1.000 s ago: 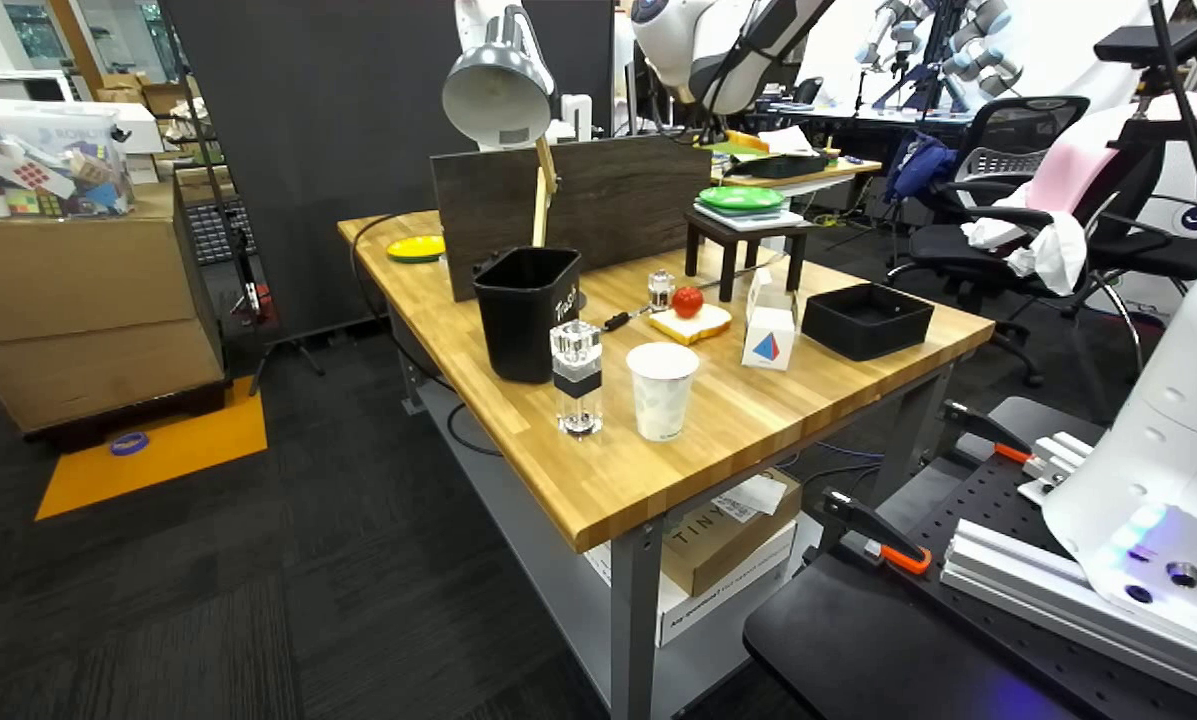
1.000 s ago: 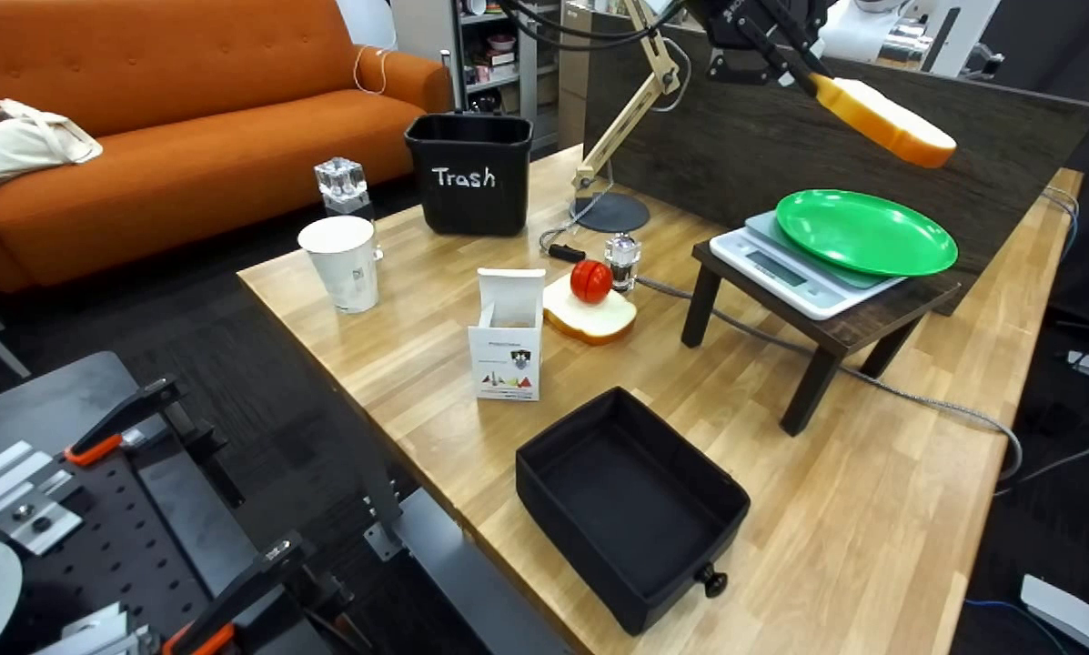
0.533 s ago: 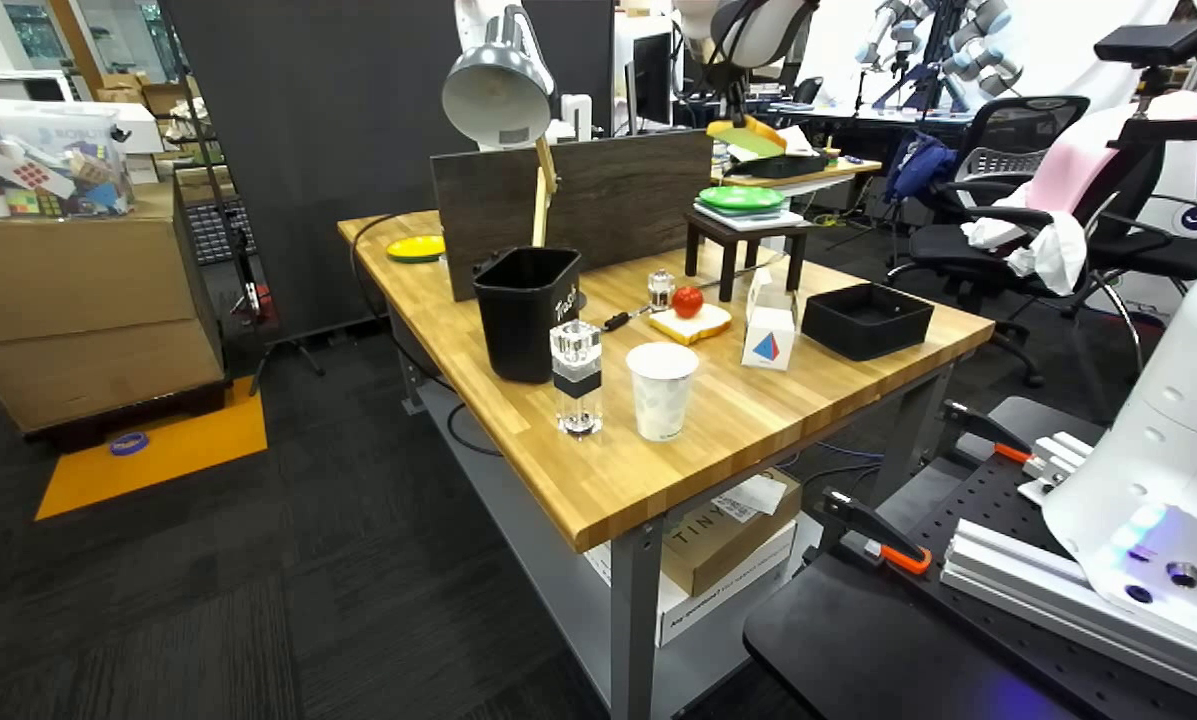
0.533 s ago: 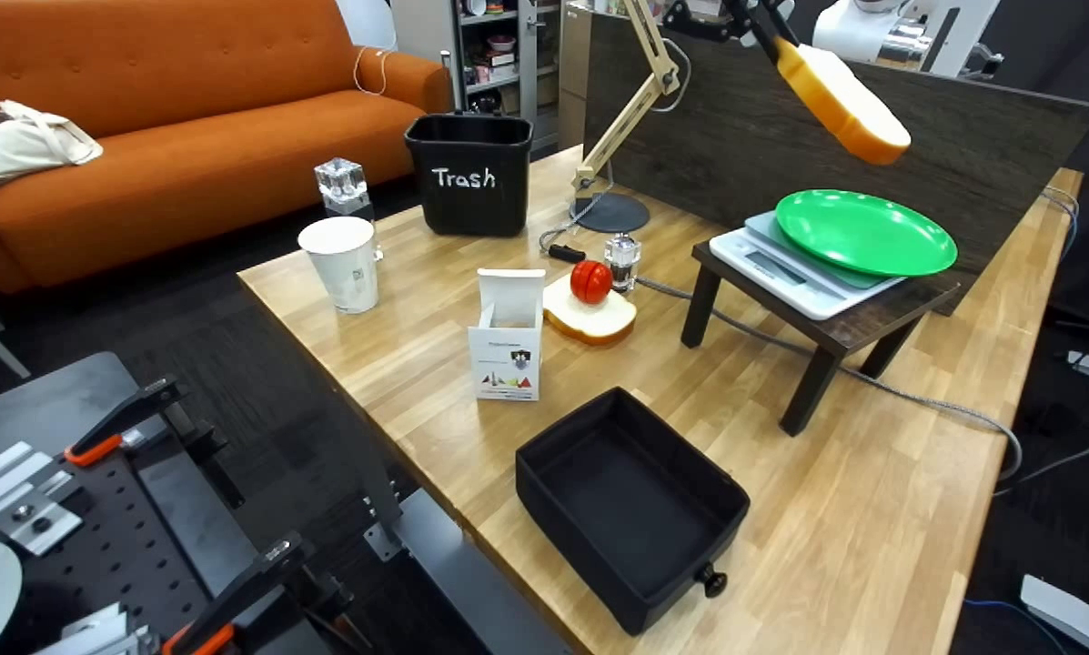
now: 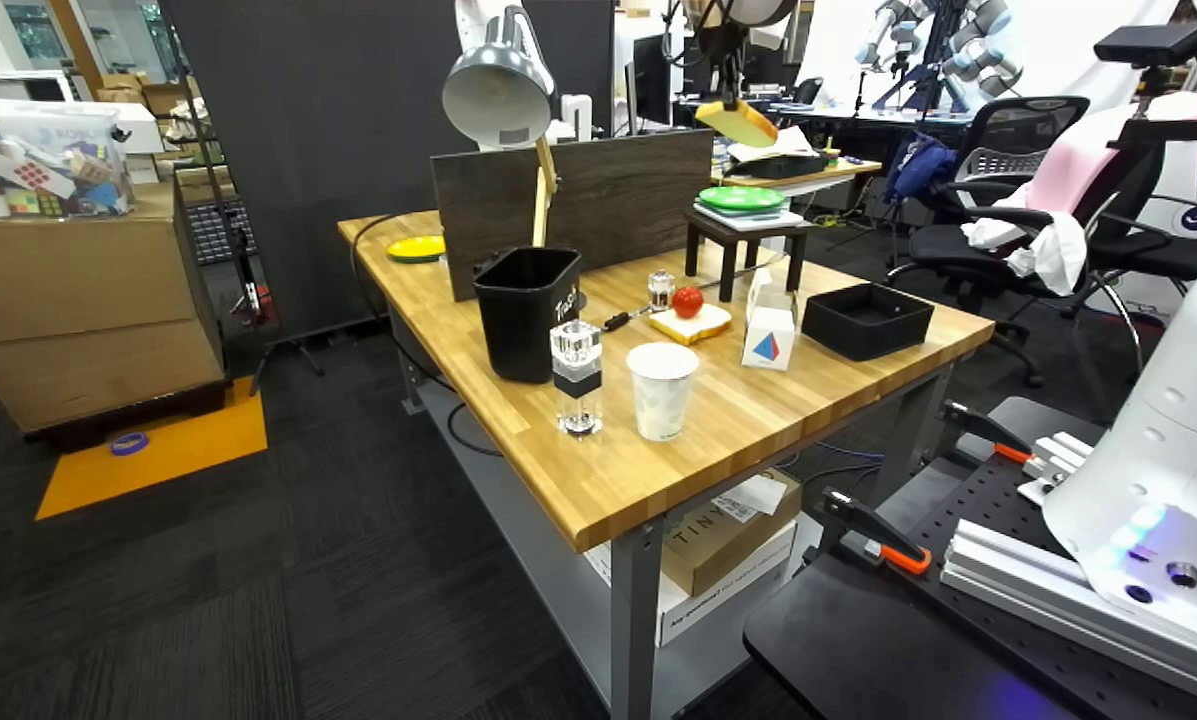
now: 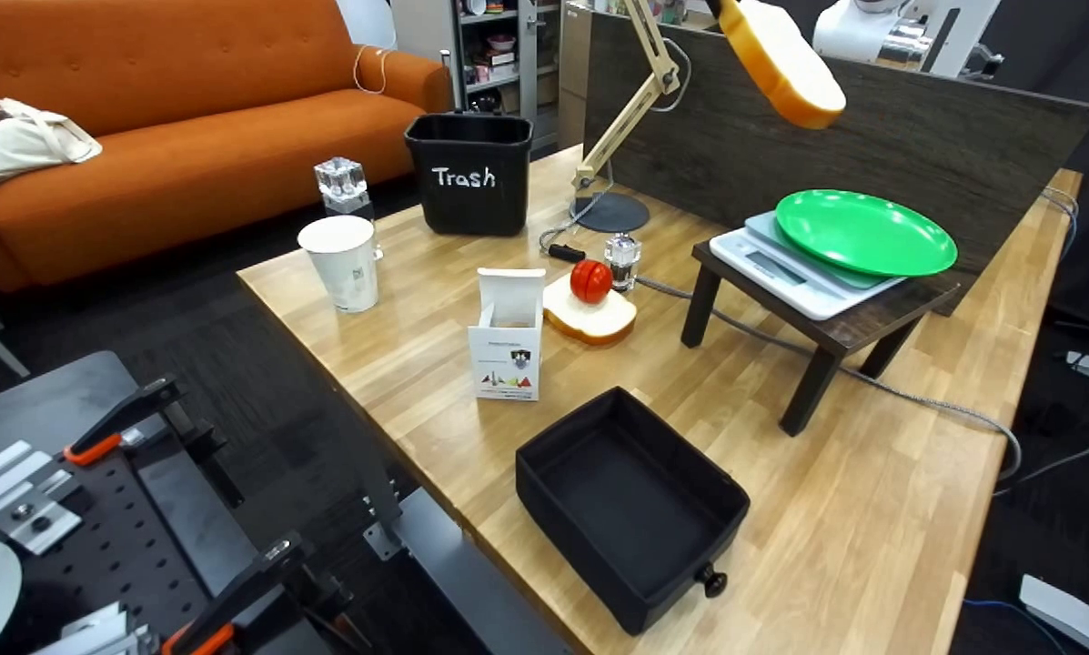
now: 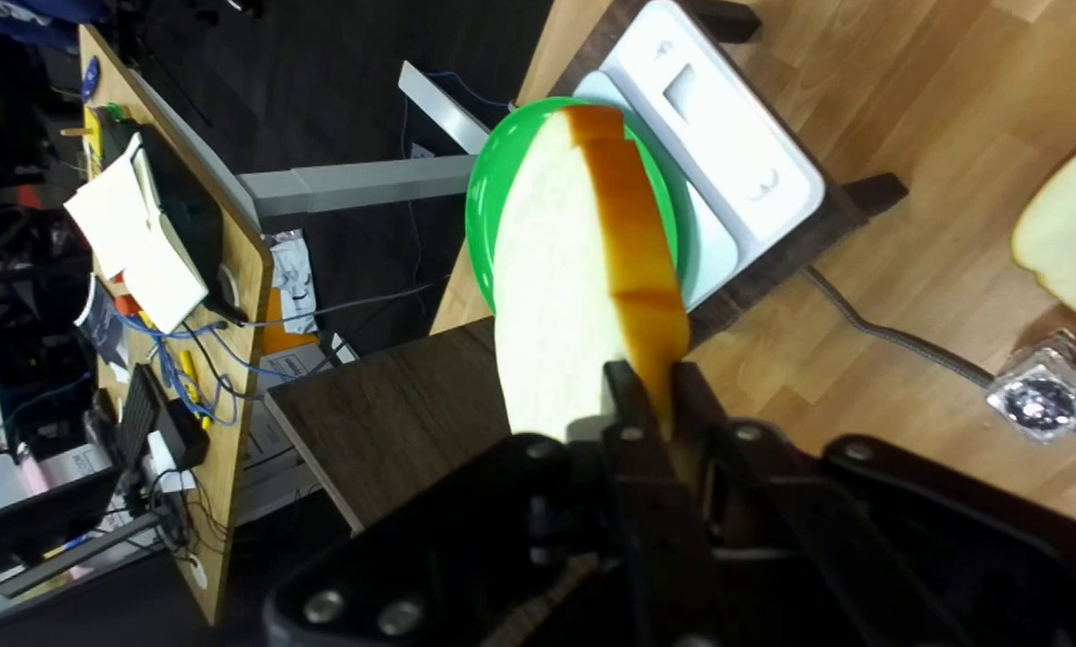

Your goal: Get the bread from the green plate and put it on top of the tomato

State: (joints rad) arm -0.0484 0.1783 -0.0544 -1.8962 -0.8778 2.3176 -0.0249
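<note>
My gripper (image 7: 653, 382) is shut on a slice of bread (image 7: 555, 261), gripping one end of its crust. The bread also shows in both exterior views (image 6: 785, 68) (image 5: 743, 123). It hangs tilted in the air, above the table and near the top of the dark panel. The green plate (image 6: 872, 238) is bare, on a kitchen scale on a small dark stand. The tomato (image 6: 591, 282) sits on another bread slice (image 6: 599, 320) lying on the table; both show partly at the right edge of the wrist view. In an exterior view the gripper is nearly all cut off above the frame.
The dark panel (image 6: 835, 155) stands behind the scale (image 6: 808, 277). The lamp arm (image 6: 630, 114) rises beside the bin (image 6: 473, 182). A glass shaker (image 6: 622, 259) stands close to the tomato. A white box (image 6: 506, 359), paper cup (image 6: 339, 264) and black tray (image 6: 630, 509) are on the table.
The gripper has carried the bread away from over the green plate, toward the lamp and the tomato's side. The bread now tips more steeply. The table objects have not moved.
</note>
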